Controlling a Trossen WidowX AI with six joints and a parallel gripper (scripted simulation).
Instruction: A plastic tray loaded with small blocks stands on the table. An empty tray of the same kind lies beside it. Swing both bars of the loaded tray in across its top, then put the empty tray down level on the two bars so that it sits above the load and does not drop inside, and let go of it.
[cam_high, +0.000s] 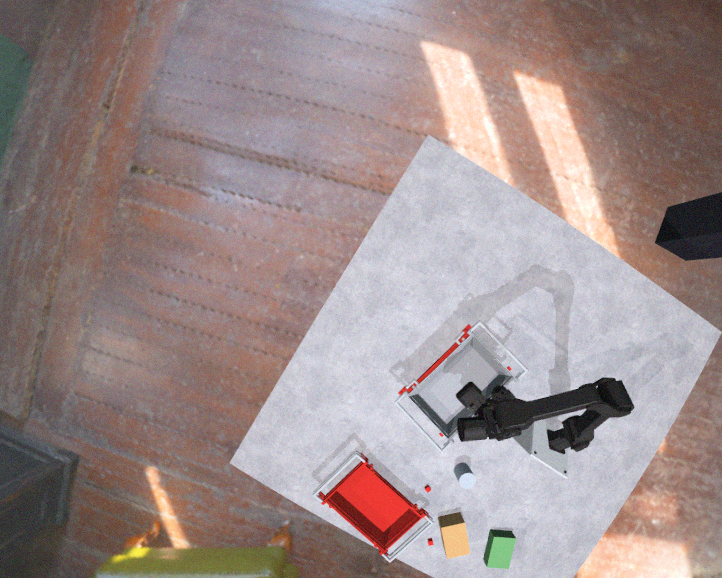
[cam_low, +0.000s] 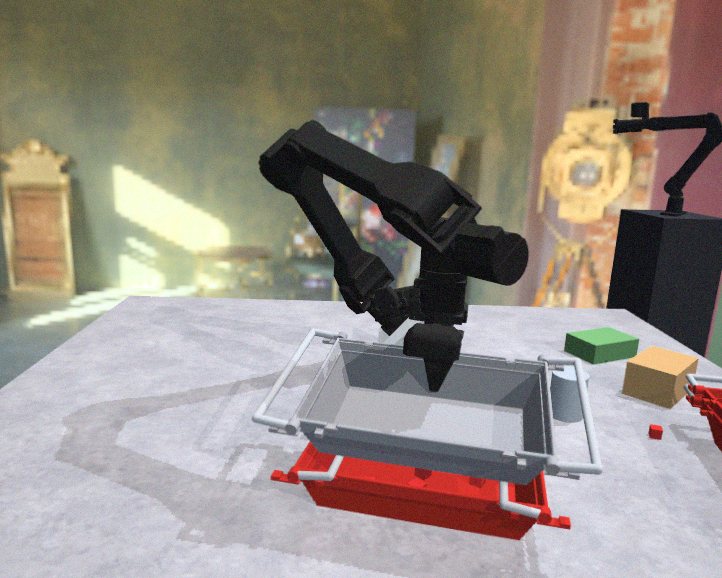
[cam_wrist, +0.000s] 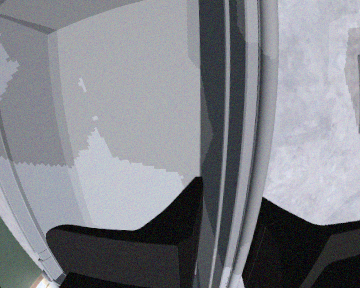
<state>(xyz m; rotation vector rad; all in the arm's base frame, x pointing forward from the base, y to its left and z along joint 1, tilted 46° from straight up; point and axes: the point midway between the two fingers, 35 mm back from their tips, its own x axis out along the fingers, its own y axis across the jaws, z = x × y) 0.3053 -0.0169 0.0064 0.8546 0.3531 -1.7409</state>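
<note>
Nearest, toward the front of the worktop (cam_high: 373, 301) (cam_low: 180, 355) in the exterior view: loaded tray (cam_high: 438, 362) (cam_low: 415, 506), red, sloping walls, a few dark red block shapes inside. Its left bar (cam_low: 316, 476) and right bar (cam_low: 520, 509) are pale bent rods, both turned in over the top. Directly above, the empty tray (cam_high: 424, 413) (cam_low: 391, 449) (cam_wrist: 212, 200): grey, smooth, thin-walled, its own bars folded outward. Cannot tell whether it bears on the bars or is quite level. Gripper (cam_high: 496, 394) (cam_low: 434, 386) (cam_wrist: 211, 183) clamped on that tray's long wall, the side toward the worktop's far edge, one finger inside, one outside. Handling, by guess: light, fairly stiff, slick plastic; held at one side only, so the near side could sag or pivot. Middle of the long wall is the sensible hold; lower square to the bars, ease off only once both carry it. Beyond, toward the right-hand edge: small red cube (cam_high: 427, 488) (cam_low: 655, 431), crisp-edged; spare red tray (cam_high: 376, 494) (cam_low: 710, 397), bars out; pale blue-grey cylinder (cam_high: 464, 476) (cam_low: 567, 400), matt; orange block (cam_high: 455, 536) (cam_low: 656, 379). Green block (cam_high: 501, 549) (cam_low: 602, 344) nearer the far right corner, flat and plain. Past that corner, a black pedestal (cam_high: 692, 229) (cam_low: 638, 265), sharp-edged.
</note>
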